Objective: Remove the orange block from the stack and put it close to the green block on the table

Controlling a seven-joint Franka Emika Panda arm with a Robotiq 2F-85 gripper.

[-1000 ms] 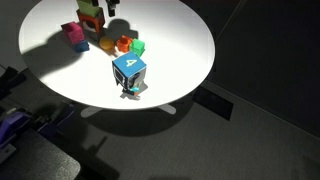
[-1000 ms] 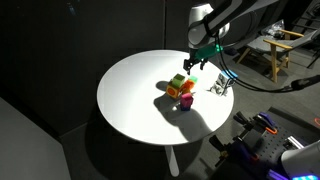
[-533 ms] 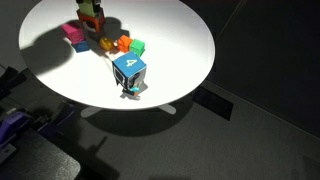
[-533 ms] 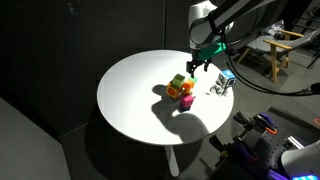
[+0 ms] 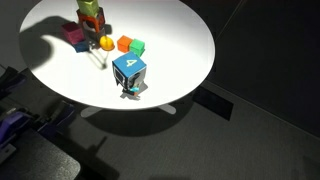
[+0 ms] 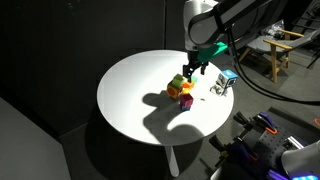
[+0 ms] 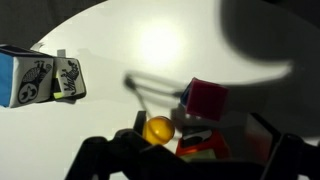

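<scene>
On the table, the orange block sits off the stack and just beside the green block; the two look to be touching or nearly so. Judgement: the placement looks done, so the risk now is undoing it.

Gripper hangs low over the cluster of blocks. In the wrist view the fingers stand wide apart with nothing between them: jaws open, empty. That width is the first hazard. If you move sideways at this height, an outstretched finger can clip whatever stands tallest.

Tallest item nearby: the pile topped by a yellow-green block. A brush at its top would probably topple it, and the pieces could scatter toward the orange and green pair.

Second hazard: the yellow ball, lying between the stack and the orange block. It will roll at the slightest touch, and a roll toward the orange block could push it away from the green one.

Third: the orange block is small and light. A finger dragging past would slide it, or carry the green block along with it.

Blue numbered cube stands nearer the table edge, apart from the rest; low concern unless you sweep that way.

Judgement: go straight up before any lateral travel. Exact clearance over the pile cannot be read from these views.
</scene>
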